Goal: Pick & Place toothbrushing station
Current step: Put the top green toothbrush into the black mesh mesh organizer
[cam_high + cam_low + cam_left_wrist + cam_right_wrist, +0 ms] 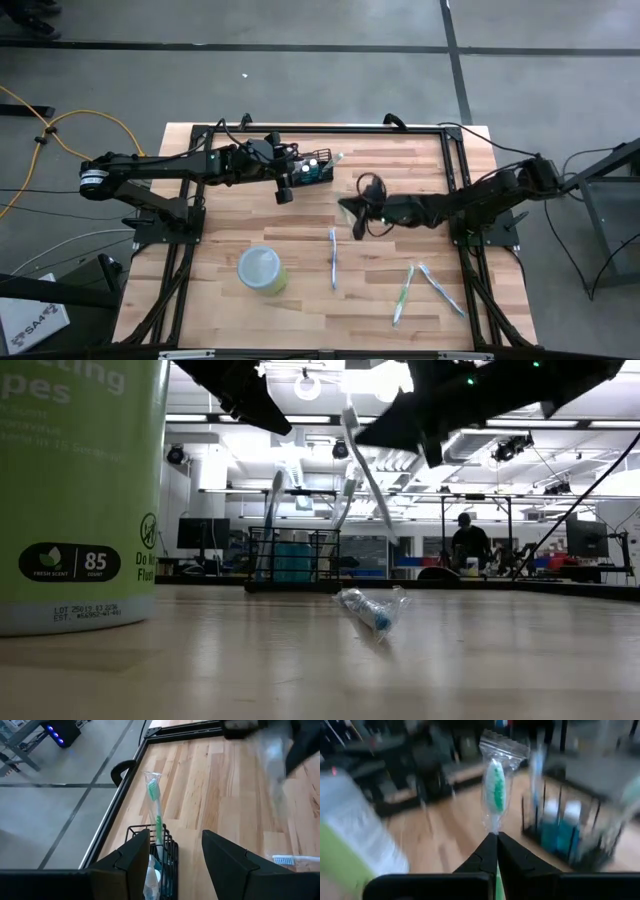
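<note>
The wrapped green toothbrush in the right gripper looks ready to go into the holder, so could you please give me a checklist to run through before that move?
1. Grip: the right gripper is shut on the wrapped green toothbrush: ok.
2. Brush attitude: head up, slightly tilted in the low view: ok.
3. Target: the black wire-mesh holder stands upright, with toothbrushes already in it: ok.
4. Free slot for another brush: cannot tell.
5. Left gripper, open, hovers right at the holder, possibly in the way: not ok.
6. Path: the toothbrush on the table lies apart from the route: ok.
</note>
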Motion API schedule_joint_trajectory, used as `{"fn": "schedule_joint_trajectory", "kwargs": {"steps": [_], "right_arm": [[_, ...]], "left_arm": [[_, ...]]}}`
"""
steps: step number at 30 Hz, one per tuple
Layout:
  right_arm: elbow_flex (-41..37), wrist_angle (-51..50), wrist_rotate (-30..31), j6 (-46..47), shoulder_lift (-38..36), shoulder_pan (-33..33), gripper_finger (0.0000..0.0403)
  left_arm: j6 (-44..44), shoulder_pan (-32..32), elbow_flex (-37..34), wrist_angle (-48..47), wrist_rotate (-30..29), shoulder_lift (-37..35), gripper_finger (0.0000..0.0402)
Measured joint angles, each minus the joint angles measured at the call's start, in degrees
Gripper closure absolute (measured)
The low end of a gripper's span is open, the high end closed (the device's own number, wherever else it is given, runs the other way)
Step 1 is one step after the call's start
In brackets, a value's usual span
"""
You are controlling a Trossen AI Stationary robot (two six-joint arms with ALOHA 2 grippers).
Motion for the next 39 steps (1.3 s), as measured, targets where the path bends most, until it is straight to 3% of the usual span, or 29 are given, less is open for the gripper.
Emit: {"fn": "schedule_joint_trajectory", "kwargs": {"steps": [7,14,21,26,34,39], "right_arm": [[0.0,11.2,-0.5,-12.3,0.0,-6.1,0.04],[0.0,14.2,-3.4,-15.1,1.9,-11.7,0.04],[0.0,27.0,-9.0,-17.3,9.2,-16.1,0.04],[0.0,34.2,-9.6,-19.5,13.7,-18.8,0.04],[1.5,36.8,-13.4,-19.9,14.2,-22.9,0.04],[4.2,33.1,-16.6,-19.9,14.2,-24.6,0.04]], "left_arm": [[-0.3,0.0,0.0,0.1,0.0,0.0,0.0228],[0.1,0.0,0.0,0.2,0.0,0.0,0.0228],[0.1,0.0,0.0,0.2,0.0,0.0,0.0228],[0.1,0.0,0.0,0.2,0.0,0.0,0.0228],[0.2,0.0,0.0,0.2,-0.1,0.0,0.0228],[0.2,0.0,0.0,0.2,-0.1,0.0,0.0228]]}}
